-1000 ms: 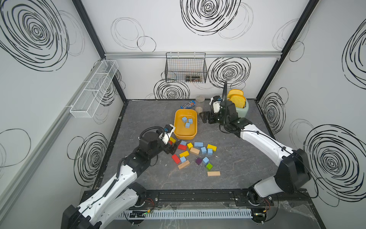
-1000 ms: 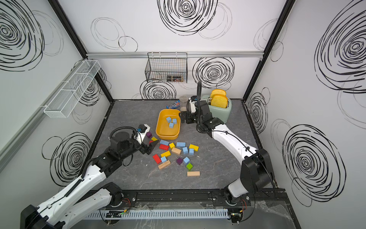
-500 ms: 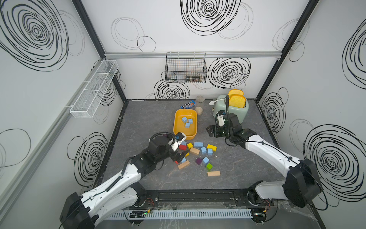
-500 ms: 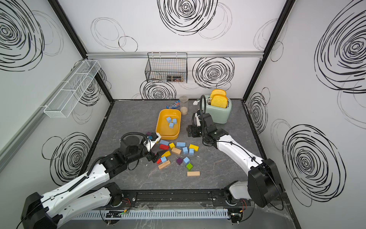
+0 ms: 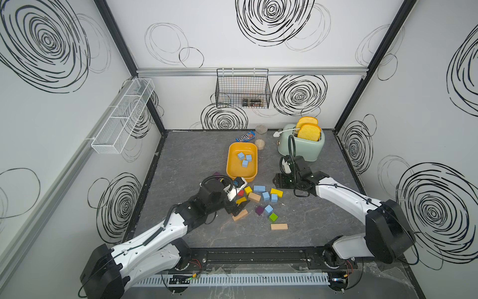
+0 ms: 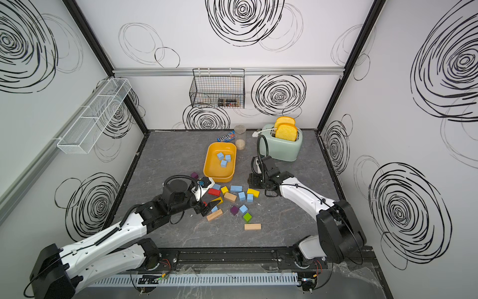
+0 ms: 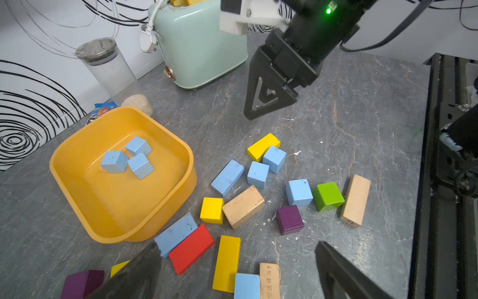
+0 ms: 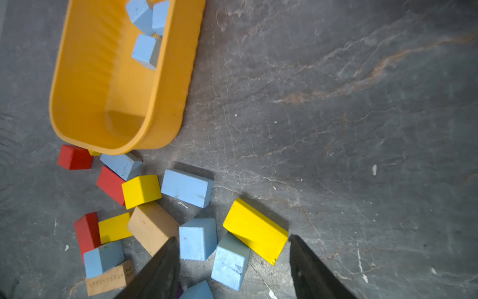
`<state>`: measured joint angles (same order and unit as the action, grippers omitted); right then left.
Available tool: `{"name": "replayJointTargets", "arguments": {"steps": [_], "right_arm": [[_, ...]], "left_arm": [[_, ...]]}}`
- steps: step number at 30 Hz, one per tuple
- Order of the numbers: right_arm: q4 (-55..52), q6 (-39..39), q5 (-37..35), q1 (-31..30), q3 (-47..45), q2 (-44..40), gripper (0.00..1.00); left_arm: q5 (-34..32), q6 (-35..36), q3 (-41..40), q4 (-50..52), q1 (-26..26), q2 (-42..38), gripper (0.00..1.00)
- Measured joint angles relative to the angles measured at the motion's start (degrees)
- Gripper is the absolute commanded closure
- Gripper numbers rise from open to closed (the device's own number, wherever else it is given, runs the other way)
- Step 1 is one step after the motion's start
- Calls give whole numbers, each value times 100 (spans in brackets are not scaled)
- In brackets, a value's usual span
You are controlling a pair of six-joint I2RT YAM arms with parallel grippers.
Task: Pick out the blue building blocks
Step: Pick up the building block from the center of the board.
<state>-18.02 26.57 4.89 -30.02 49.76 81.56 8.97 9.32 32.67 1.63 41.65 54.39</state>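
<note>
While the left gripper point(image 7: 236, 246) noses in low at the near edge of the pile, jaws spread wide, one blue cube point(image 7: 247, 286) sits right between them, not yet squeezed. A second ago that arm was already at the pile, so this looks like a grab lining up! Just beyond, loose among the other colours, lie a long blue brick point(image 5: 259, 188) and a pair of blue cubes point(image 8: 198, 238) side by side. And look, the right gripper point(image 8: 232, 238) has swung across from the far end by the toaster point(image 5: 302, 150). Its jaws have drawn in to roughly half, pinching nothing, and that pair lies just in front of its tips, near but untouched, with a yellow brick point(image 8: 254, 230) touching one of them. Farther back, the yellow tray point(image 8: 168, 90) holds the same three blue cubes point(image 7: 115, 161) as before, so no gain yet; two picks are brewing, I'd say.
</note>
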Motion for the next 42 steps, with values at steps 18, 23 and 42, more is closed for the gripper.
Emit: {"name": "replayJointTargets", "arguments": {"steps": [18,23,42], "right_arm": [[76,387,208,-291,-420,356,42],[105,417,219,-321,-424,474,42],[339,516,195,-551,-391,745,47]], "left_arm": [[131,-48,-74,-195,22,398,4],[131,-48,-74,-208,22,455,4],[129,-46,-74,-212,20,483,4]]}}
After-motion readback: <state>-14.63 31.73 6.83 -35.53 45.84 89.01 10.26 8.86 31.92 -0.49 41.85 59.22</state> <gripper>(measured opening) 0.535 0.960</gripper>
